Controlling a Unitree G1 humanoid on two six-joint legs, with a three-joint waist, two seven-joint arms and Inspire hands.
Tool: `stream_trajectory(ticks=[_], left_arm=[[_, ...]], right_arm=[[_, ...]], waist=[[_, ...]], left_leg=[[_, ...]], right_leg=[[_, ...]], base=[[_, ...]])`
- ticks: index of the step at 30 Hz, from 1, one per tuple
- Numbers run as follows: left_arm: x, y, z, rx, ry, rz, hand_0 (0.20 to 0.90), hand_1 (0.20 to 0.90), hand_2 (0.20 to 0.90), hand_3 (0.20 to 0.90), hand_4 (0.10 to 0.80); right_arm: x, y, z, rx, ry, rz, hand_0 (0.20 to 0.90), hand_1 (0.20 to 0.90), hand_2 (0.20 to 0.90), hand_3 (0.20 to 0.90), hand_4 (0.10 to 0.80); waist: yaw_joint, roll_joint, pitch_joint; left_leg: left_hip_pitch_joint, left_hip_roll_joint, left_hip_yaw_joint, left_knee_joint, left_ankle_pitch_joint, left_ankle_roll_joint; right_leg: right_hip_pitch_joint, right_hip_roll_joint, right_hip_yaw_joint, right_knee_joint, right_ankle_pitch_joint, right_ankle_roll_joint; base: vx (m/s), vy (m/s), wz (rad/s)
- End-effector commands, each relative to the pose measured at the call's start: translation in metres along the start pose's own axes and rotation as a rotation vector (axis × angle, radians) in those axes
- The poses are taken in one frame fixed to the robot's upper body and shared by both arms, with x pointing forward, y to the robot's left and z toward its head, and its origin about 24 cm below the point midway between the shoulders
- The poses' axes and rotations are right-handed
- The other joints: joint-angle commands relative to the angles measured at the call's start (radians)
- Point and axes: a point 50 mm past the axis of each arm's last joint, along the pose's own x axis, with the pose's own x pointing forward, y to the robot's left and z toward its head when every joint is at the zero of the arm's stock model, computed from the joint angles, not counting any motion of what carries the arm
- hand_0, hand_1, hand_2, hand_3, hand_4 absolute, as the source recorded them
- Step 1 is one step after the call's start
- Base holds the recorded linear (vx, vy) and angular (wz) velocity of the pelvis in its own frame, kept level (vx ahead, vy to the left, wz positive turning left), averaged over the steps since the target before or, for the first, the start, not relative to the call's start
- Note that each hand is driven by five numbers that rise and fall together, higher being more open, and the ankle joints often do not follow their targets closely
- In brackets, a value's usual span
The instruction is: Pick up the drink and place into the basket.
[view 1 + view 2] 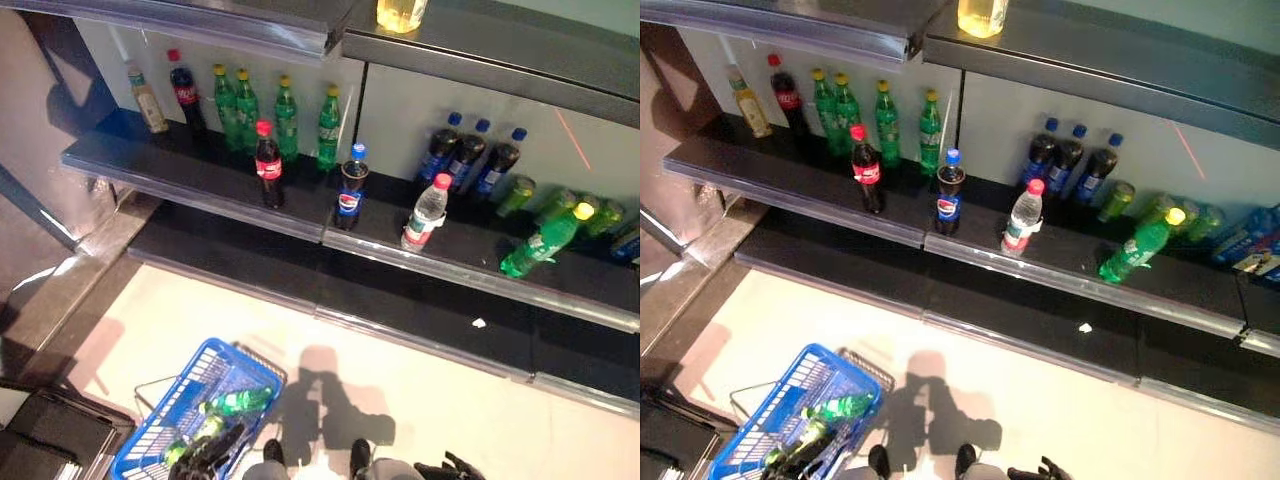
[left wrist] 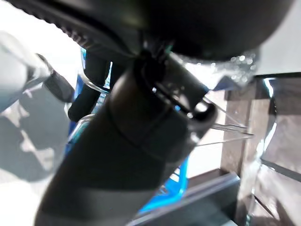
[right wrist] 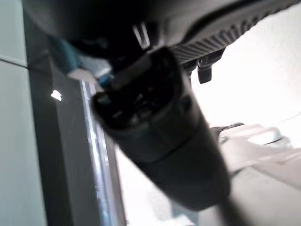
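blue basket [image 1: 160,425] on floor, lower left, holds two green bottles [image 1: 238,401]. left hand [image 1: 212,450] at basket's near end, fingers curled round its handle. right hand [image 1: 447,467] low at bottom edge, finger state cannot tell. more drinks on shelf [image 1: 300,215]; one green bottle [image 1: 540,242] stands upright.

A basket [image 1: 175,405] sits on the floor [image 1: 420,390] at the lower left, with bottles [image 1: 235,402] lying inside. Behind it stands a shelf [image 1: 300,215] with drinks [image 1: 268,163] in a row. One bottle [image 1: 540,243] on the right stands upright
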Motion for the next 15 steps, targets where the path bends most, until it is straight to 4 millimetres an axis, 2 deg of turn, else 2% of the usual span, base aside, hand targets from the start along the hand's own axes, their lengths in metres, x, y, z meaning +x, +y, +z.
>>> stream_trajectory(ticks=[1, 2, 3, 4, 5, 6, 7, 8, 9, 10, 11, 15], left_arm=[[-0.001, -0.019, 0.031, -0.056, -0.206, -0.117, 0.3, 0.3, 0.3, 0.2, 0.1], [-0.001, -0.02, 0.029, -0.068, -0.196, -0.115, 0.3, 0.3, 0.3, 0.2, 0.1], [-0.001, -0.02, 0.026, -0.067, -0.187, -0.114, 0.3, 0.3, 0.3, 0.2, 0.1], [-0.002, -0.018, 0.021, -0.054, -0.179, -0.115, 0.3, 0.3, 0.3, 0.2, 0.1], [-0.003, -0.017, 0.017, -0.044, -0.171, -0.111, 0.3, 0.3, 0.3, 0.2, 0.1], [-0.004, -0.016, 0.016, -0.033, -0.163, -0.105, 0.3, 0.3, 0.3, 0.2, 0.1], [-0.004, -0.014, 0.013, -0.022, -0.153, -0.097, 0.3, 0.3, 0.3, 0.2, 0.1], [-0.004, -0.013, 0.013, -0.019, -0.15, -0.095, 0.3, 0.3, 0.3, 0.2, 0.1], [-0.004, -0.012, 0.011, -0.006, -0.141, -0.088, 0.3, 0.3, 0.3, 0.2, 0.1], [-0.004, -0.011, 0.01, -0.003, -0.136, -0.078, 0.3, 0.3, 0.3, 0.2, 0.1], [-0.003, -0.012, 0.013, 0.006, -0.135, -0.075, 0.3, 0.3, 0.3, 0.2, 0.1], [0.0, -0.01, 0.025, -0.004, -0.167, -0.08, 0.3, 0.3, 0.3, 0.2, 0.1]], right_arm=[[0.001, -0.006, 0.011, -0.119, -0.024, 0.013, 0.9, 0.9, 0.9, 0.9, 0.8], [0.002, -0.006, 0.014, -0.12, -0.029, 0.011, 0.9, 0.9, 0.9, 0.9, 0.8], [0.002, -0.006, 0.017, -0.121, -0.038, 0.008, 0.9, 0.9, 0.9, 0.9, 0.8], [0.003, -0.006, 0.022, -0.123, -0.052, 0.006, 0.9, 0.9, 0.9, 0.9, 0.8], [0.004, -0.007, 0.026, -0.118, -0.068, 0.002, 0.9, 0.9, 0.9, 0.9, 0.8], [0.004, -0.009, 0.027, -0.113, -0.075, -0.003, 0.9, 0.9, 0.9, 0.9, 0.8], [0.003, -0.012, 0.026, -0.108, -0.083, -0.008, 0.9, 0.9, 0.9, 0.9, 0.8], [0.003, -0.012, 0.026, -0.105, -0.085, -0.009, 0.9, 0.9, 0.9, 0.9, 0.8], [0.002, -0.013, 0.025, -0.1, -0.09, -0.012, 0.9, 0.9, 0.9, 0.9, 0.8], [0.002, -0.013, 0.026, -0.109, -0.096, -0.012, 0.9, 0.9, 0.9, 0.9, 0.8], [0.002, -0.014, 0.026, -0.1, -0.097, -0.015, 0.9, 0.9, 0.9, 0.9, 0.8], [0.001, -0.011, 0.025, -0.118, -0.124, 0.018, 0.9, 0.9, 0.9, 0.9, 0.8]], waist=[[0.017, -0.021, -0.002], [0.029, -0.018, 0.007], [0.043, -0.015, 0.015], [0.052, -0.014, 0.017], [0.049, -0.005, 0.014], [0.044, 0.005, 0.012], [0.043, 0.017, 0.012], [0.042, 0.018, 0.014], [0.043, 0.02, 0.015], [0.041, 0.013, 0.012], [0.037, 0.016, 0.008], [0.038, 0.028, 0.015]], left_leg=[[-0.154, -0.026, -0.06, 0.442, -0.074, 0.043], [-0.183, -0.036, -0.089, 0.446, -0.057, 0.042], [-0.187, -0.051, -0.117, 0.381, -0.05, 0.046], [-0.168, -0.054, -0.133, 0.28, -0.045, 0.052], [-0.131, -0.015, -0.12, 0.142, -0.025, 0.045], [-0.107, 0.022, -0.107, 0.04, 0.022, 0.027], [-0.107, 0.077, -0.113, -0.055, 0.093, 0.0], [-0.105, 0.087, -0.115, -0.066, 0.105, -0.005], [-0.119, 0.117, -0.132, -0.061, 0.138, -0.016], [-0.1, 0.103, -0.13, -0.052, 0.082, -0.001], [-0.077, 0.096, -0.118, -0.057, 0.053, -0.002], [-0.05, 0.073, -0.111, -0.043, 0.013, -0.004]], right_leg=[[0.018, 0.017, -0.01, -0.058, 0.09, 0.001], [0.025, 0.027, -0.001, -0.053, 0.087, -0.001], [0.034, 0.037, 0.018, -0.051, 0.082, 0.004], [0.038, 0.042, 0.033, -0.05, 0.076, 0.012], [0.043, 0.05, 0.034, -0.052, 0.069, 0.021], [0.052, 0.059, 0.036, -0.054, 0.062, 0.022], [0.064, 0.064, 0.044, -0.052, 0.05, 0.025], [0.069, 0.064, 0.047, -0.051, 0.046, 0.025], [0.074, 0.062, 0.051, -0.038, 0.031, 0.024], [0.067, 0.042, 0.044, -0.029, 0.031, 0.03], [0.056, 0.022, 0.028, -0.005, 0.029, 0.037], [0.054, -0.023, 0.0, 0.035, 0.026, 0.052]], base=[[0.145, -0.181, -0.05], [0.126, -0.025, 0.05], [0.199, 0.045, -0.05], [0.237, 0.155, -0.35], [0.247, 0.224, -0.55], [0.251, 0.295, -0.54], [0.192, 0.241, -0.32], [0.195, 0.257, -0.17], [0.154, 0.244, -0.08], [0.184, 0.329, -0.14], [0.123, 0.252, -0.16], [0.144, 0.226, -0.1]])
